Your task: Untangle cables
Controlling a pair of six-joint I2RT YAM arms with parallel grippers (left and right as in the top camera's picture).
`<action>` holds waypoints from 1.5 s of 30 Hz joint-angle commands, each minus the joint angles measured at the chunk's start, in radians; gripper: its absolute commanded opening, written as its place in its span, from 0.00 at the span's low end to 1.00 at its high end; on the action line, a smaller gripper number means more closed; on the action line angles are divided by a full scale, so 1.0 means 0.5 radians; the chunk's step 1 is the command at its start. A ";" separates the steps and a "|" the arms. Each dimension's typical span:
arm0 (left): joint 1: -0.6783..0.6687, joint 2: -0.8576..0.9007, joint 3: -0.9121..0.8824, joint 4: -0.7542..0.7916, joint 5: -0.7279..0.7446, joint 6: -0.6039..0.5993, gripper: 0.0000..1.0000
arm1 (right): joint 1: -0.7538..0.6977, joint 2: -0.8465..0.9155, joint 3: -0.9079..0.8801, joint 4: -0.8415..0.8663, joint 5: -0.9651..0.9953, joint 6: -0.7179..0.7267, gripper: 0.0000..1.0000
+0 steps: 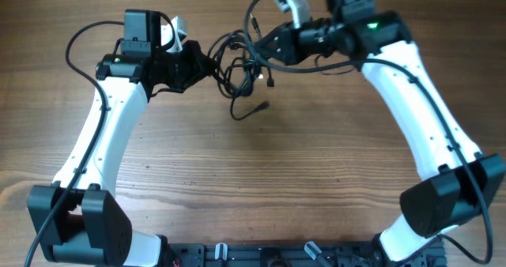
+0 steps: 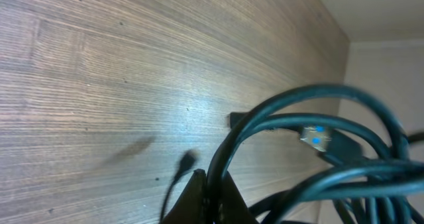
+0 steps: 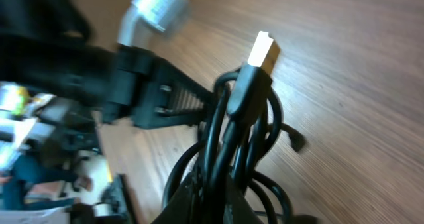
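Cables [image 1: 237, 68]: one knotted bunch at the table's [image 1: 253, 172] far middle, apparently lifted and strung between my grippers. Nothing is separated yet. One plug end [image 1: 262, 106] dangles loose and a USB plug [image 3: 264, 50] pokes out of the bunch.

Left gripper [image 1: 207, 63]: pinched on the bunch's left side. Right gripper [image 1: 259, 50]: pinched on its right.

Both arms reach forward, wrists turned inward, facing each other.

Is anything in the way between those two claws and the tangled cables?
Nothing visible. The left gripper and the right gripper are each already closed on the cables, which bunch right at their fingertips in both wrist views.
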 commanded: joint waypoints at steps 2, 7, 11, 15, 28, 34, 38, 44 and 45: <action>0.025 -0.018 0.016 -0.082 -0.159 -0.019 0.04 | -0.119 -0.068 0.027 0.101 -0.569 -0.018 0.04; 0.026 -0.018 0.011 -0.096 -0.098 0.077 0.04 | -0.134 -0.067 0.027 0.093 0.163 0.474 0.04; 0.026 -0.018 0.011 0.137 0.443 0.430 0.04 | -0.114 -0.067 0.027 -0.040 0.523 0.494 0.05; 0.027 -0.018 0.011 0.398 1.025 0.622 0.04 | -0.095 -0.064 0.027 -0.068 0.549 0.410 0.13; 0.027 -0.018 0.011 0.634 1.549 0.435 0.04 | 0.163 -0.061 0.027 0.000 0.723 -0.097 0.30; 0.027 -0.018 0.011 0.798 1.549 -0.049 0.04 | 0.311 -0.008 0.022 0.124 0.993 -0.095 0.38; 0.027 -0.018 0.011 1.003 1.535 -0.655 0.04 | 0.350 0.067 0.022 0.271 1.048 -0.037 0.43; 0.027 -0.018 0.011 1.107 1.500 -1.278 0.04 | 0.350 0.160 0.022 0.417 1.349 0.192 0.44; 0.027 -0.018 0.011 1.120 1.486 -1.353 0.04 | 0.352 0.165 0.022 0.431 1.317 0.201 0.45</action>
